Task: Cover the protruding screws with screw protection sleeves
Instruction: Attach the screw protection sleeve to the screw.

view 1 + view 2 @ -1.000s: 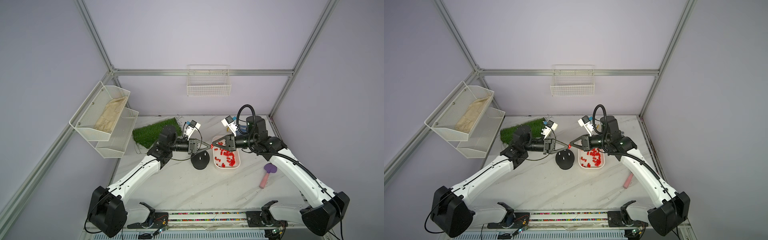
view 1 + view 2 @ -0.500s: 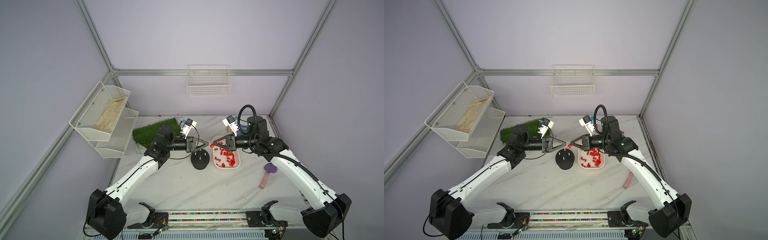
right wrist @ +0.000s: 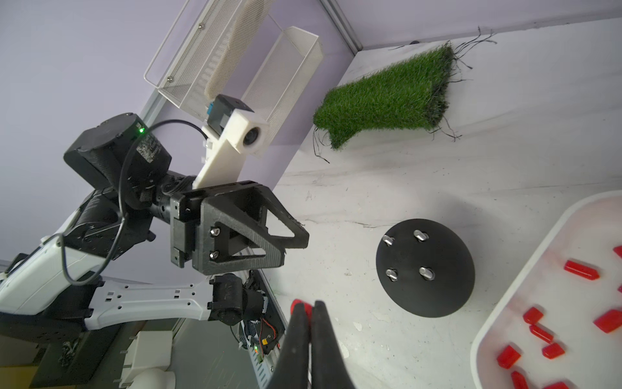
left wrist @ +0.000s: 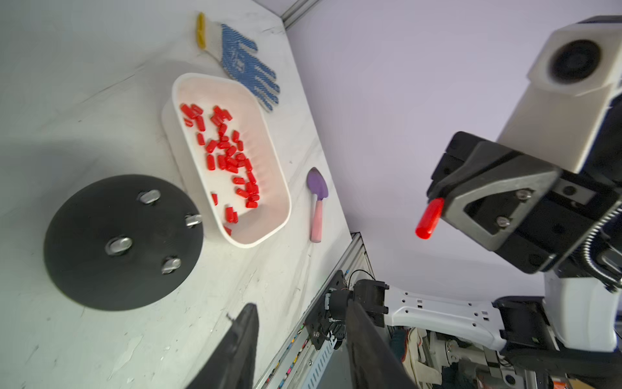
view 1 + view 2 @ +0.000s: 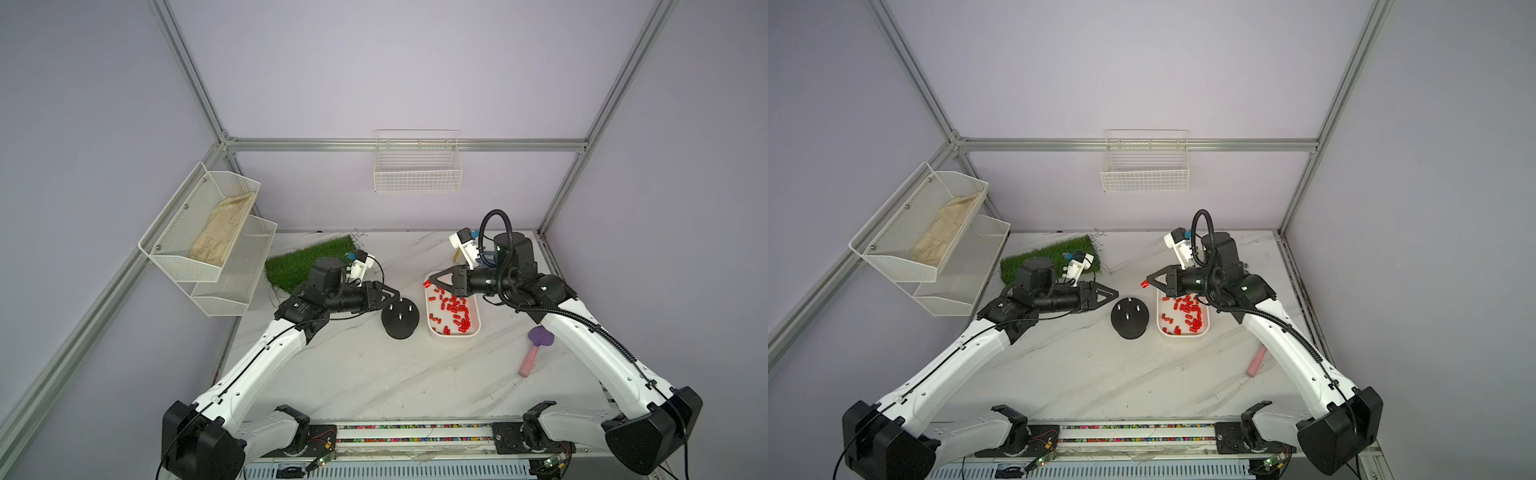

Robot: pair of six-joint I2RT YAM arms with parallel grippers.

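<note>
Screw protection sleeves (image 5: 455, 311) are lying scattered in the white tray (image 4: 276, 202), and one red sleeve (image 4: 429, 219) is sitting pinched at the tip of the right gripper (image 5: 431, 284), up in the air over the tray's far corner. The left gripper (image 4: 301, 311) is hovering with its jaws parted and empty, just beside the black base (image 5: 395, 328), where four protruding screws (image 4: 117, 246) are standing bare.

Both arms stretched forward and bent inward, wrists roughly level and aimed at each other tip to tip but apart, the left gripper (image 5: 394, 296) with its jaws parted and holding nothing, the right gripper (image 5: 432, 284) pinched tight on a sleeve (image 4: 429, 219) at its tips.
</note>
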